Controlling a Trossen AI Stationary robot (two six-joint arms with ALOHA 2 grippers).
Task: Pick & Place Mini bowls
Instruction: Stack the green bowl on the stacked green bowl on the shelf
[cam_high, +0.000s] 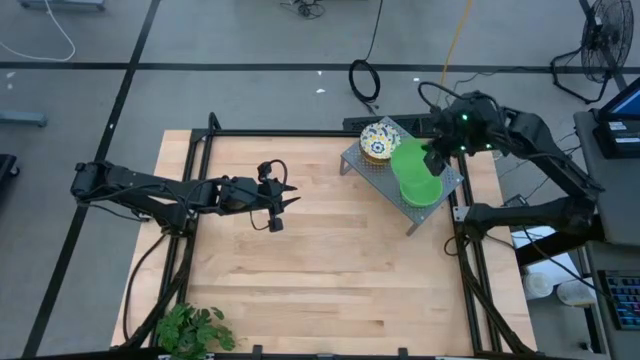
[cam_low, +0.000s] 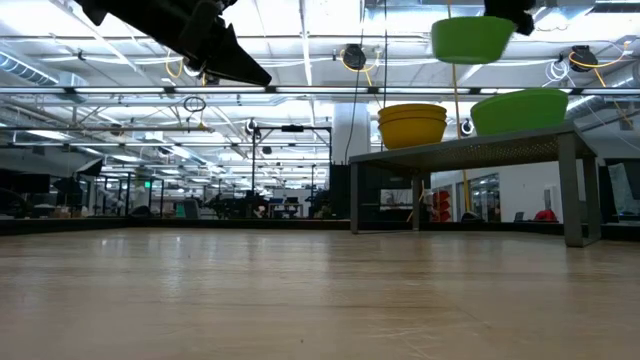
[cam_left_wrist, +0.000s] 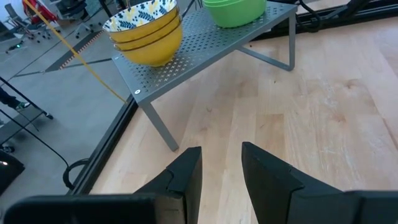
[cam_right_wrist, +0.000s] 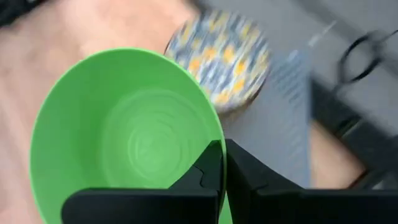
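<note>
Right gripper (cam_right_wrist: 222, 163) was clenched on the rim of one green bowl (cam_low: 472, 38), with one finger inside the rim and one outside. In the low view that bowl hung in the air above the grey perforated rack (cam_low: 470, 151), clear of everything resting on it. From above, the lifted green bowl (cam_high: 410, 159) sat over the rack's middle, between the floral stack and the green bowls left on the rack.

On the rack: a stack of yellow-sided floral bowls (cam_left_wrist: 146, 30) at the end farther from the right arm's base. The low view showed layered yellow rims (cam_low: 412, 124); the exact count could not be read. Top bowl showed its blue-and-yellow pattern (cam_high: 379, 140). The remaining green bowls (cam_high: 421, 189) rested near the rack's other end, just beside the lifted one as seen from above. The low view showed them as one green shape (cam_low: 519, 110) on the rack's top, and whether it was one bowl or a nested pair could not be told.

Left gripper (cam_high: 277, 207) hung over the bare wooden table (cam_high: 300, 270), well apart from the rack on the side nearer the left arm. Its fingers (cam_left_wrist: 188, 174) were released, a gap showing between them with nothing in it, and they pointed toward the rack.

A potted plant (cam_high: 195, 330) stood at the table's edge, well apart from the rack.
</note>
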